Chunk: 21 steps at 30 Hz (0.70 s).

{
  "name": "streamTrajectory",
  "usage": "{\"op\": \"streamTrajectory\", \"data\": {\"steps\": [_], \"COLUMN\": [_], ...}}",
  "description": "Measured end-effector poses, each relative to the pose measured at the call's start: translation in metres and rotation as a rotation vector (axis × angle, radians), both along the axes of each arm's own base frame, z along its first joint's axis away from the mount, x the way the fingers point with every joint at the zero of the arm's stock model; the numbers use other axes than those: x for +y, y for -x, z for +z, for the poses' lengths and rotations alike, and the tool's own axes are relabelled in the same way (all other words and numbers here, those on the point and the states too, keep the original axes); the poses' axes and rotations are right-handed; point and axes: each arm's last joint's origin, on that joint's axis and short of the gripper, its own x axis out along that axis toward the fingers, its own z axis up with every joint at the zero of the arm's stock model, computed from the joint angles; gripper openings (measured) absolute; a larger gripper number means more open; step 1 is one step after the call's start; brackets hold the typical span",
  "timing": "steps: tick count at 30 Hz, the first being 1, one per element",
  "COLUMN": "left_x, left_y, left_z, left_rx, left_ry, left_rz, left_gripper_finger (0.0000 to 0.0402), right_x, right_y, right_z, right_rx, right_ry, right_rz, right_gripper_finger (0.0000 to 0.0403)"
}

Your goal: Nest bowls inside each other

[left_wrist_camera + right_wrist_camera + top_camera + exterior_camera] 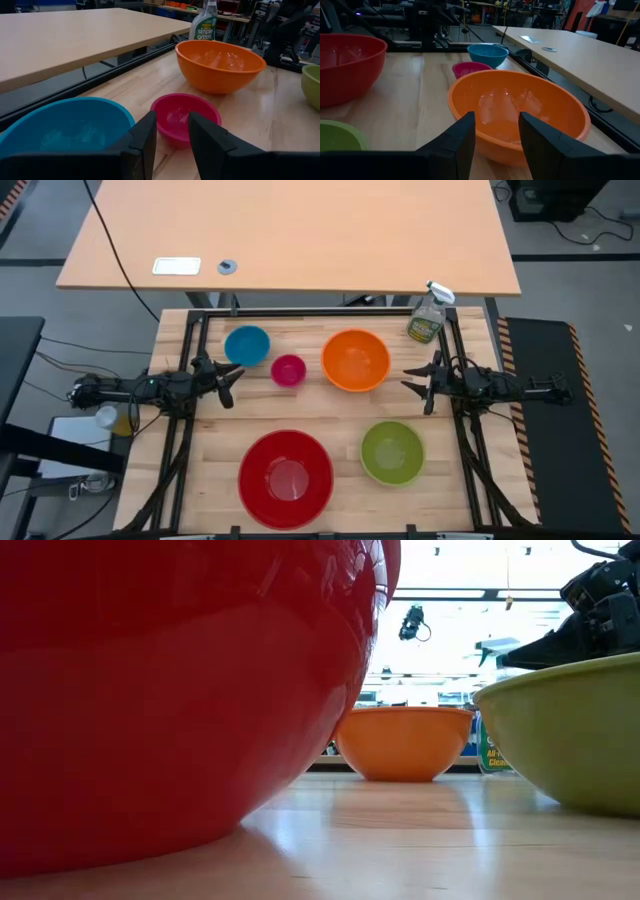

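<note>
Five bowls stand apart, each on its base on the wooden table: a large red bowl (pixel 286 477) near the front, a lime green bowl (pixel 392 452) to its right, an orange bowl (pixel 356 360) at the far middle, a small magenta bowl (pixel 288 370) and a blue bowl (pixel 247 345) at the far left. My left gripper (pixel 228 380) hovers open at the left edge, just left of the magenta bowl (pixel 185 116). My right gripper (pixel 418 383) hovers open at the right edge, beside the orange bowl (pixel 517 112).
A clear spray bottle (pixel 428 316) with a green label stands at the table's far right corner. A black frame (pixel 320 312) runs around the wooden top. A larger tan table (pixel 300 230) stands beyond the far edge. Bare wood lies between the bowls at the centre.
</note>
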Motion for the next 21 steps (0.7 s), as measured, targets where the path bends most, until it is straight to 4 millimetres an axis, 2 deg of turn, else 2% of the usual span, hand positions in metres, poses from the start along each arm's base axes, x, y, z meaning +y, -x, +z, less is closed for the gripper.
{"op": "streamTrajectory", "data": {"steps": [9,13,17,21], "left_x": [0.000,0.000,0.000,0.000], "left_y": [0.000,-0.002,-0.002,-0.002], "left_z": [0.001,0.009,0.019,0.024], "left_rx": [0.003,-0.167,-0.327,-0.387], "left_ry": [-0.017,0.114,0.220,0.232], "left_rz": [-0.004,0.017,0.023,0.018], "left_gripper_finger": [0.0115,0.0115,0.0115,0.0115], "right_x": [0.000,0.000,-0.001,-0.003], "right_y": [0.000,0.000,-0.001,0.003], "right_z": [0.000,0.003,0.019,0.041], "right_rx": [0.000,-0.026,-0.201,-0.462], "right_ry": [0.000,0.004,-0.003,-0.089], "right_rz": [0.000,-0.012,-0.046,-0.069], "right_gripper_finger": [0.0159,0.0159,0.0159,0.0159]}}
